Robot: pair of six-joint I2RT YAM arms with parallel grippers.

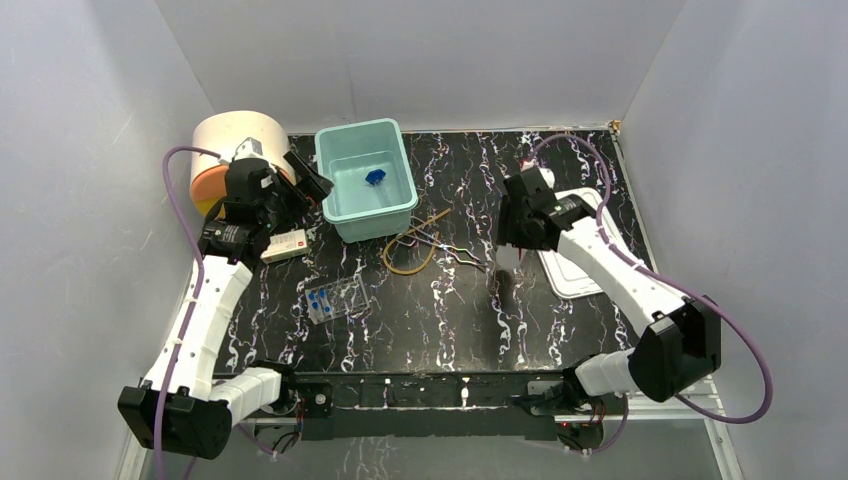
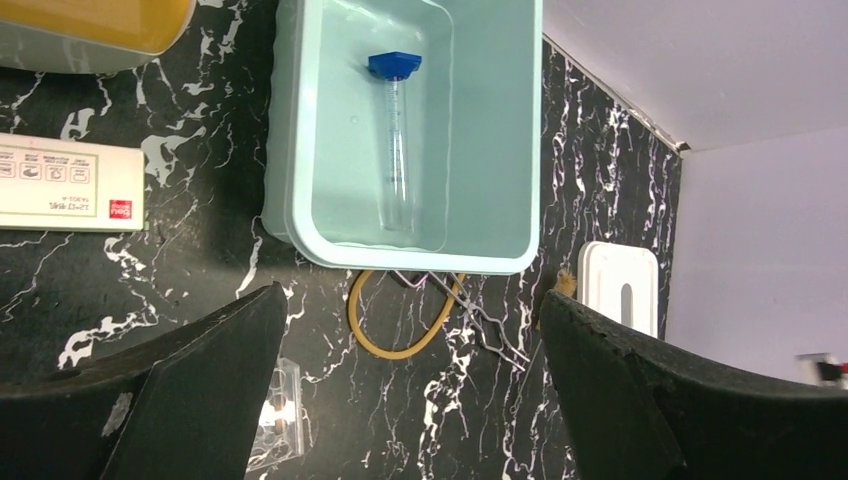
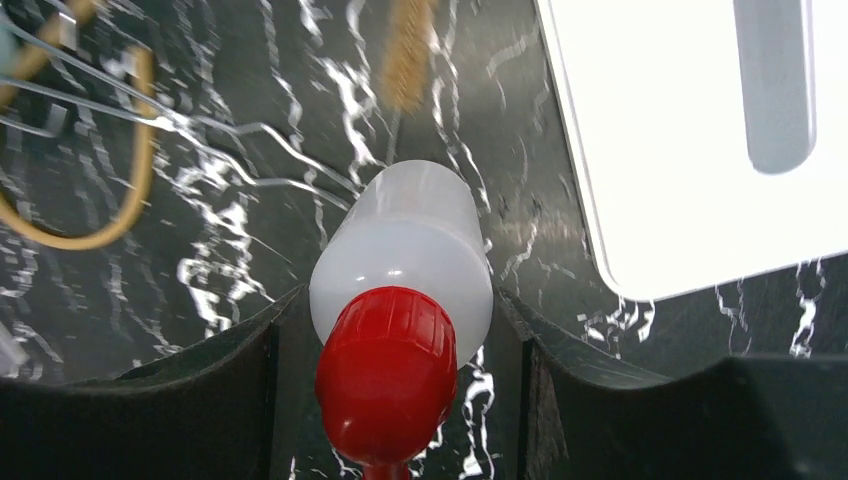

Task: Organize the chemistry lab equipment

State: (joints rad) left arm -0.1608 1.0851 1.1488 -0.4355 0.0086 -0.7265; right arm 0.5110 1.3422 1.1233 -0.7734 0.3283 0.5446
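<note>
Right gripper point(image 3: 400, 305) was closed on the bottle point(image 3: 405, 235), one finger pressed to each flank of the white body just behind the red cap point(image 3: 385, 370), which pointed toward the wrist camera. Bottle location: right of centre on the table point(image 1: 420, 330), just left of the white tray point(image 1: 578, 262); whether its base touched the table could not be told. Brush point(image 3: 410, 50), tan bristles, lay just beyond the bottle, near the tray's edge. Tongs point(image 1: 455, 250), bare wire, lay left of the bottle and apart from it, their far end crossing the tubing point(image 3: 143, 140), an amber loop flat on the table in front of the bin point(image 2: 490, 150). Graduated tube point(image 2: 395, 150), clear with a blue end, lay inside the bin. Rack point(image 1: 340, 298), clear, lay left of centre, nearer the arm bases, with blue-capped vials point(image 1: 318, 303) in it. Left gripper point(image 2: 412, 300) hung above the table by the bin's left side, fingers spread wide, nothing between them. Box point(image 1: 285, 246), white and labelled, lay under that arm. Drum point(image 1: 235, 135) stood at the far-left corner.
</note>
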